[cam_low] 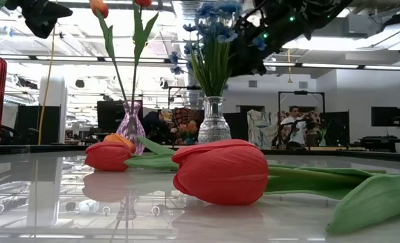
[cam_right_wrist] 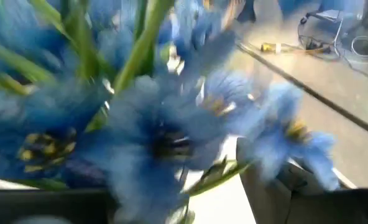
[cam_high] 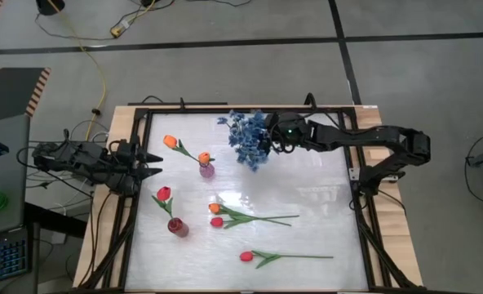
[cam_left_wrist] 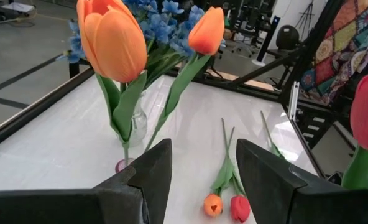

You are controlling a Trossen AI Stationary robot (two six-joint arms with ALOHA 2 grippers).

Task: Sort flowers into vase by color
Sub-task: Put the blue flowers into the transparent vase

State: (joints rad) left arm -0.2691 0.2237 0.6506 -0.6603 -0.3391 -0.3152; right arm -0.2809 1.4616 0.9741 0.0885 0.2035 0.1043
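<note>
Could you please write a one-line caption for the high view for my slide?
Right gripper at the blue flowers; left gripper waits open; three tulips lie unsorted.

Overall light: bright and even in the overhead view, no hard shadows.
Source: ceiling strip lights point(cam_low: 335, 65) far in the room, seen from table height.
Glare: pale sheen on the white table point(cam_high: 307, 188); mirror reflections under the near red tulip point(cam_low: 220, 170).
Blur: blue blossoms point(cam_right_wrist: 165, 137) smeared and out of focus in the right wrist view (too close to the lens).
Background: far room soft, near leaf point(cam_low: 376, 199) slightly soft.
</note>
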